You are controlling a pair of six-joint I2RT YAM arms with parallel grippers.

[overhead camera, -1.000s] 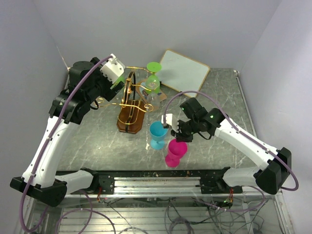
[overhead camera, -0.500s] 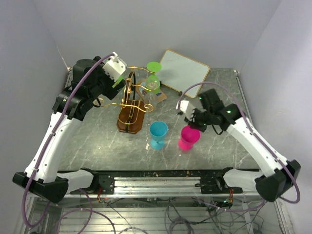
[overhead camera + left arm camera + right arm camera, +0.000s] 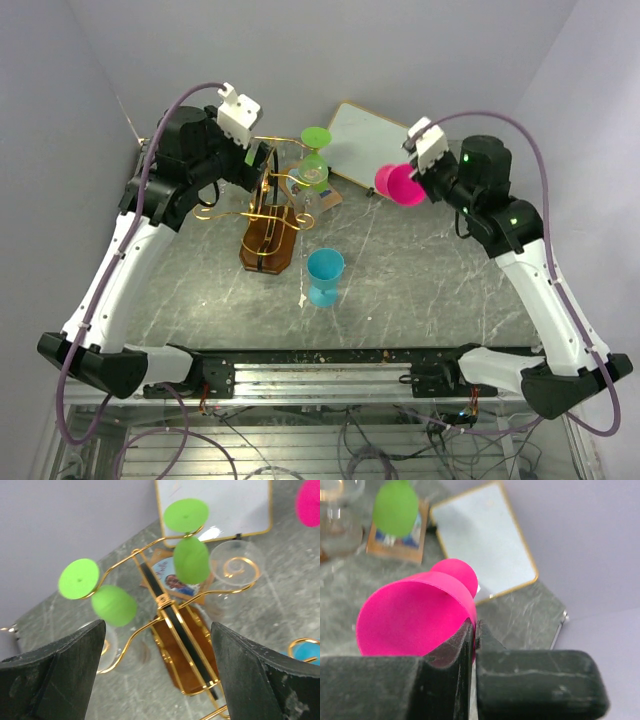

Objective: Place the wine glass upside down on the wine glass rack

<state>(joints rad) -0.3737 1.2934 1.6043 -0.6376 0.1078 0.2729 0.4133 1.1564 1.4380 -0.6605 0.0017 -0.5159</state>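
Note:
The pink wine glass hangs in the air, tipped on its side, right of the wine glass rack. My right gripper is shut on the glass's rim. The right wrist view shows the jaws pinching the thin pink wall. The rack is gold wire on a brown wooden base. Two green glasses and clear ones hang on it upside down. My left gripper hovers open just above the rack, its fingers wide apart with nothing between them.
A blue glass stands upright on the table in front of the rack. A white gold-framed board leans at the back, behind the pink glass. A small picture card lies beside the rack's base.
My right arm has lifted the pink glass off the table's front and carried it up and back, tipping it sideways. The left arm has shifted slightly over the rack.

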